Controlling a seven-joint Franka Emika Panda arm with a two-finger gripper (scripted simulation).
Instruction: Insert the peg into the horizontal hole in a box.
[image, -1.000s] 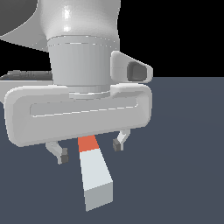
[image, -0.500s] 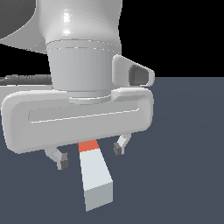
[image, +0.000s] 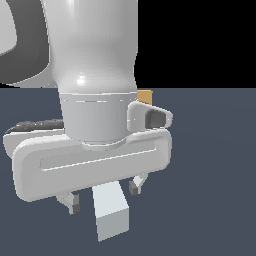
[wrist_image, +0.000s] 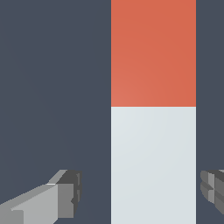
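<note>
The long square-sectioned peg (wrist_image: 153, 113), pale grey-white with one orange-red end, is laid flat on the dark grey bench (image: 210, 165), well away from any visible bench edge. The white gripper (image: 102, 196) is positioned directly above it, jaws spread wide; a finger (wrist_image: 65, 194) is seen on each side of the peg, clear of it, and nothing is held. A corner of the small tan wood-coloured box (image: 145, 96) is visible behind the arm, toward the far edge; its hole is hidden.
</note>
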